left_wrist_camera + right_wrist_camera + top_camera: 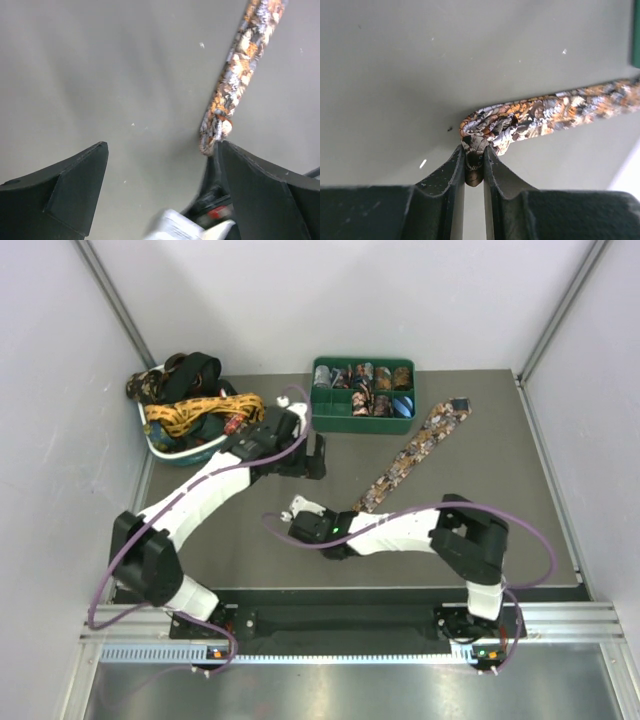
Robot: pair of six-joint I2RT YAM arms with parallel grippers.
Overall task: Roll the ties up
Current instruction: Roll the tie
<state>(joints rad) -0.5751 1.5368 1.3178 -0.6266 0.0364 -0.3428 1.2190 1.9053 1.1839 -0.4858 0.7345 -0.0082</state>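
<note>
The right gripper pinches only the small curl at the end of the brown-floral tie near the tabletop's front middle, and the left gripper gapes empty nearby, so the loose curl may unwind or slip if turned; bare tabletop lies leftward, and the green bin bounds the back edge.

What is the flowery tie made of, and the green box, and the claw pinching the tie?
The flowery tie looks like soft woven cloth: it bends and folds where it is pinched. The green box seems hard plastic, with smooth, even walls. The right claw looks like matte black plastic, though the pictures cannot settle that.
</note>
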